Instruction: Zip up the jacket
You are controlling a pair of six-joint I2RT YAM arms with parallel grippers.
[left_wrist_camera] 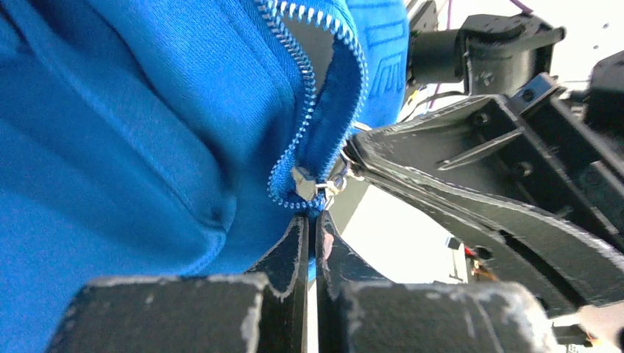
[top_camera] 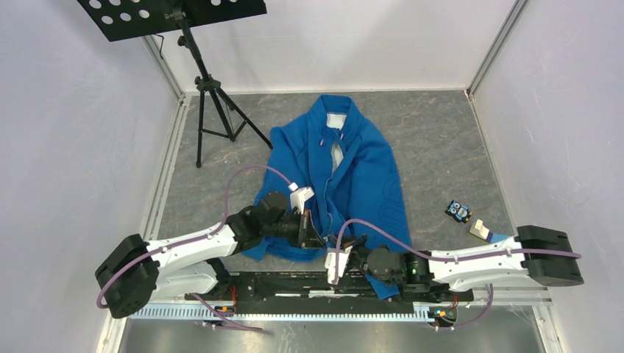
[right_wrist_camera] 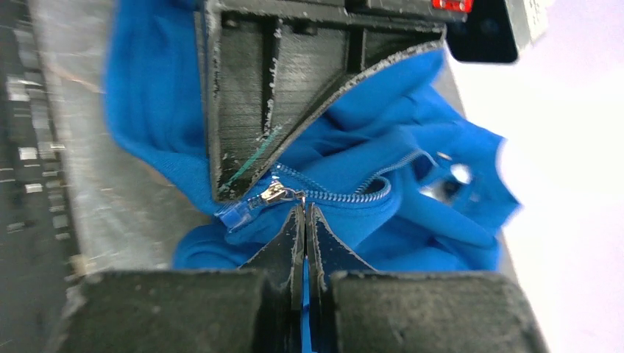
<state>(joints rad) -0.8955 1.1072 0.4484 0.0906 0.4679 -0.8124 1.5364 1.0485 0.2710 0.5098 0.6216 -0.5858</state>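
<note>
While unzipped, jacket (left_wrist_camera: 110, 147) in left hand (left_wrist_camera: 311, 218)

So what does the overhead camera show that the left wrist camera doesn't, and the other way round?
Only overhead: the whole jacket spread on the table, open toward the collar, plus a music stand. Only left wrist: the zipper slider and teeth up close, with the left end effector shut just beneath it. Both: blue fabric, and the right end effector alongside.

Top view looks down from behind; 2 close wrist views share the zipper (left_wrist_camera: 303, 182).
</note>
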